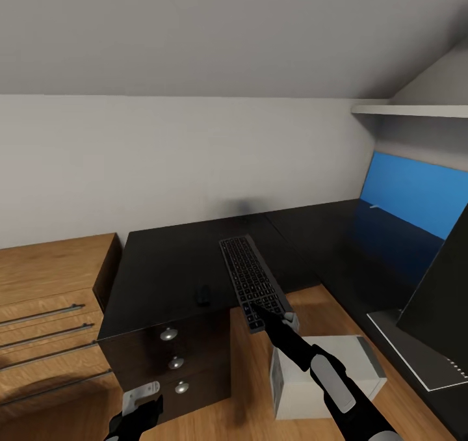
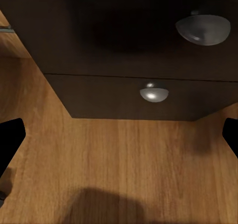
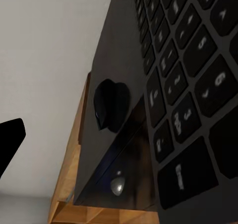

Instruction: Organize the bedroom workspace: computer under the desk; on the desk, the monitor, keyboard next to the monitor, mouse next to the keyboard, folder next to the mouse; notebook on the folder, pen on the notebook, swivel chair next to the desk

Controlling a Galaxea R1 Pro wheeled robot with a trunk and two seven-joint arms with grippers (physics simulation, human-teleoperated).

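While the right gripper [image 1: 263,316] is open at the near end of the keyboard [image 1: 251,280], the keyboard lies on the black bench [image 1: 169,265] with that end past the front edge. The mouse [image 1: 203,294] sits on the bench just beside the keyboard. The computer [image 1: 325,376] stands on the floor under the right arm. The left gripper [image 1: 140,410] hangs open and empty before the bench drawers [image 1: 174,363], near the wooden cabinet [image 1: 45,311].
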